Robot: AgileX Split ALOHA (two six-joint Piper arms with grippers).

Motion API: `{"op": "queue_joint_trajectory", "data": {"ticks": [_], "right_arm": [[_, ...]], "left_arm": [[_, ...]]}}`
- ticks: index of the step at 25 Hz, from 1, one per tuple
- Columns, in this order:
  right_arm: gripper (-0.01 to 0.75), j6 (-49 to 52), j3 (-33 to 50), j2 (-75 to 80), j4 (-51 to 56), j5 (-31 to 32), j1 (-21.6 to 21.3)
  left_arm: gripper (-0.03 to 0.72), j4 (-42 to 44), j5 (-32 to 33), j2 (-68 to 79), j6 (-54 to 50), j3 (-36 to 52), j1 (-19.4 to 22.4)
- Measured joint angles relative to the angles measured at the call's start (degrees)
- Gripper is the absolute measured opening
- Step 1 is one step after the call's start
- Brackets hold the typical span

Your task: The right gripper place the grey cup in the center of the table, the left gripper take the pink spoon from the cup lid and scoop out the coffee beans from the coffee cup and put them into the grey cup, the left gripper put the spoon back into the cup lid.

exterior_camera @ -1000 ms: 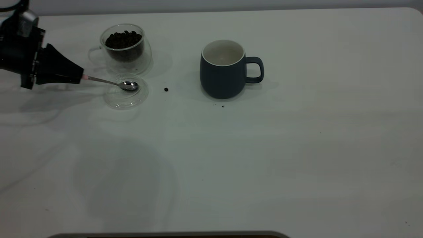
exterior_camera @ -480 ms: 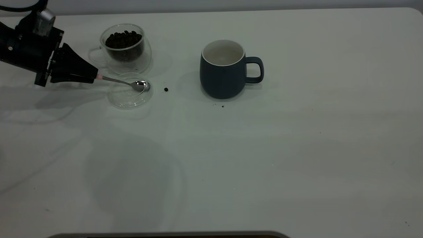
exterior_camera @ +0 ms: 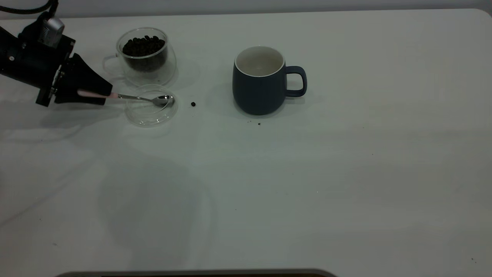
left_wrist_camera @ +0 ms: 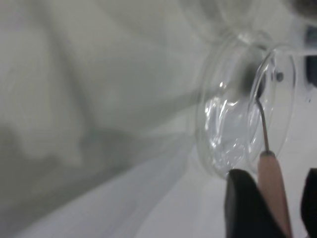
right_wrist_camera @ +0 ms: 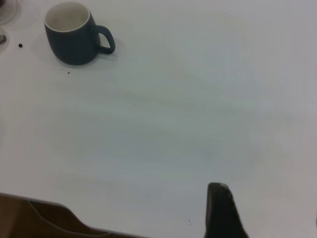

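Observation:
The grey cup (exterior_camera: 259, 80) stands upright near the middle of the table (exterior_camera: 307, 184), handle to the right; it also shows in the right wrist view (right_wrist_camera: 69, 34). The coffee cup (exterior_camera: 145, 57) with coffee beans (exterior_camera: 144, 46) stands at the back left. The cup lid (exterior_camera: 152, 113) lies just in front of it. The pink spoon (exterior_camera: 130, 97) has its bowl in the lid and its pink handle (left_wrist_camera: 275, 191) between the fingers of my left gripper (exterior_camera: 103, 95), which is open, with a gap beside the handle. My right gripper (right_wrist_camera: 267, 198) is open and empty over bare table.
One stray coffee bean (exterior_camera: 193, 104) lies between the lid and the grey cup. Dark crumbs (exterior_camera: 258, 123) lie in front of the grey cup. The table's near edge (right_wrist_camera: 49, 208) shows in the right wrist view.
My left gripper moved right with the spoon and the lid shifted slightly right. Its jaws have since parted, so the pink handle now shows between them. The cups have not moved.

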Motion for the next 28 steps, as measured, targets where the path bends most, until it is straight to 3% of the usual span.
{"op": "queue_joint_trajectory", "data": {"ticks": [4,6,12,17,23,28], "right_arm": [[0.483,0.0,0.0,0.0,0.0,0.0,0.0],[0.483,0.0,0.0,0.0,0.2,0.0,0.0],[0.483,0.0,0.0,0.0,0.4,0.0,0.0],[0.483,0.0,0.0,0.0,0.4,0.0,0.0],[0.483,0.0,0.0,0.0,0.5,0.0,0.0],[0.483,0.0,0.0,0.0,0.5,0.0,0.0]], "left_arm": [[0.502,1.7,0.9,0.0,-2.2,0.0,0.9],[0.54,2.5,1.5,-0.4,-2.7,0.0,1.8],[0.56,3.3,5.3,-5.9,-7.2,-0.1,6.6],[0.556,3.6,9.8,-16.7,-10.8,-0.1,7.2],[0.524,12.6,10.7,-34.2,-19.4,-0.1,1.6],[0.515,33.3,10.7,-48.8,-36.4,0.0,-7.6]]}}
